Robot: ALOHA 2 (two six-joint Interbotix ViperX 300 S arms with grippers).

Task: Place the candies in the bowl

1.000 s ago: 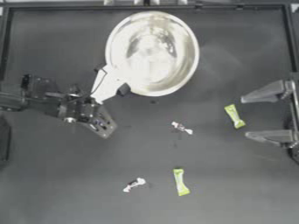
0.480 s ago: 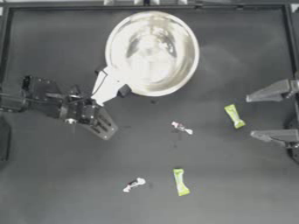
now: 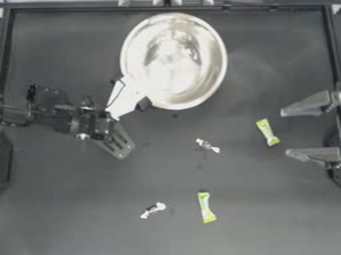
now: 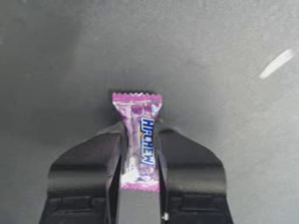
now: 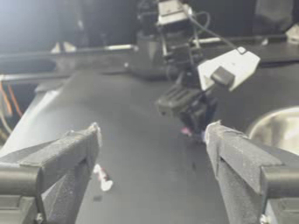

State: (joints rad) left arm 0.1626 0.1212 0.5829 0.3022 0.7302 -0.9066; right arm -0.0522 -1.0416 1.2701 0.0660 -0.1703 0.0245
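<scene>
Bowl first: the large round shiny silver metal bowl sits toward the far edge of the dark table, and everything else lies nearer than it. Just off the bowl's near-left rim hangs the left gripper, its jaws clamped on the pink-purple and white wrapped candy; the left wrist view shows the sweet pinched across its middle, its long axis running straight out along the jaws, with the crimped purple end poking beyond the tips. So the bowl lies just up and to the right of this claw, a short carry away, and the left arm is by far the nearer one. The right gripper waits spread wide, well to the bowl's near-right. Close beside that claw lies one elongated yellow-green candy, slanted; a second yellow-green candy lies far below the bowl, nearly upright. One tiny white twist-wrapped candy rests below the bowl's near rim, another beside the lower yellow-green one.
</scene>
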